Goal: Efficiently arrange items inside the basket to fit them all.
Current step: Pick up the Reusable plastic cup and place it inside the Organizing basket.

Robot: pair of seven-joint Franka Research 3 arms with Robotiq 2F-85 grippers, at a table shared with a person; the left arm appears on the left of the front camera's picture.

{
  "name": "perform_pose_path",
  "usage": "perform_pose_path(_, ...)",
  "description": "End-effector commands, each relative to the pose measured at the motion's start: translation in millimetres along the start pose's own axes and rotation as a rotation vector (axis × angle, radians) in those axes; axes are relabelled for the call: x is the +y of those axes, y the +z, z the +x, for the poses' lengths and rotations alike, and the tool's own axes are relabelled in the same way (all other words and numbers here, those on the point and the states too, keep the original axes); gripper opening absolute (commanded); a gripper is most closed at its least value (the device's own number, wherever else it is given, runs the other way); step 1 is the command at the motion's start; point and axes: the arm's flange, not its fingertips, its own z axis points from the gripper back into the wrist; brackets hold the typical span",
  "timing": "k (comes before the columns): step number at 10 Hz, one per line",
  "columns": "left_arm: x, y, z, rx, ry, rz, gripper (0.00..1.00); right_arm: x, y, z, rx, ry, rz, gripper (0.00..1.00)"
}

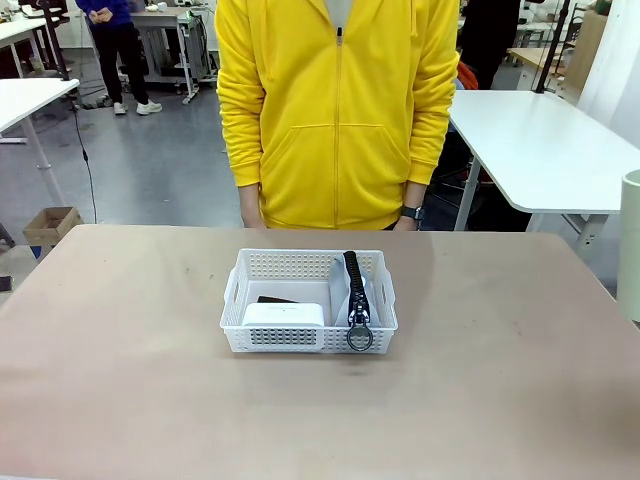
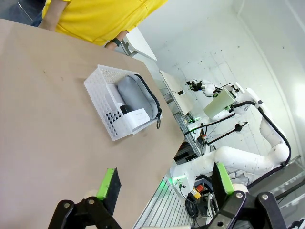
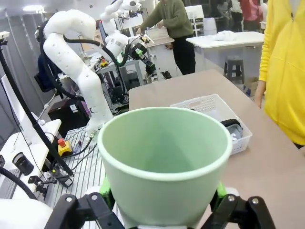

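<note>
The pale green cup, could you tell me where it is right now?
The pale green cup sits upright between the right gripper's fingers in the right wrist view, off the table's right side, away from the white basket.

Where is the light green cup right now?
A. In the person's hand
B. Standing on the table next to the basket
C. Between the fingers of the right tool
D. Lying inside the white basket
C: in the right wrist view the pale green cup sits upright between the green pads of the right tool, well away from the white basket on the table.
</note>
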Motion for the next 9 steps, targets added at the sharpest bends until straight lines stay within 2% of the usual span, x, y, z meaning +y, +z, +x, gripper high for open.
perform_pose_path(1,-3.7,0.1,-1.7,0.002,0.001,-0.011,1.0,3.1,-5.3,5.4,0.019,-0.007,0.011,0.34)
perform_pose_path(2,-3.7,0.1,-1.7,0.002,0.001,-0.011,1.0,3.1,-5.3,5.4,0.019,-0.007,0.011,0.34)
perform_pose_path(3,-3.7,0.1,-1.7,0.002,0.001,-0.011,1.0,-0.1,-2.2,0.6,0.007,0.001,0.005,0.91)
perform_pose_path(5,-3.7,0.1,-1.7,0.002,0.001,-0.011,1.0,-24.3,-52.9,66.4,0.252,0.01,0.023,0.91)
perform_pose_path(6,-3.7,0.1,-1.7,0.002,0.001,-0.011,1.0,-43.5,-86.3,101.8,0.333,0.035,0.051,0.91)
perform_pose_path(9,-3.7,0.1,-1.7,0.002,0.001,-0.011,1.0,-107.4,-213.8,179.5,0.591,0.045,0.099,0.91)
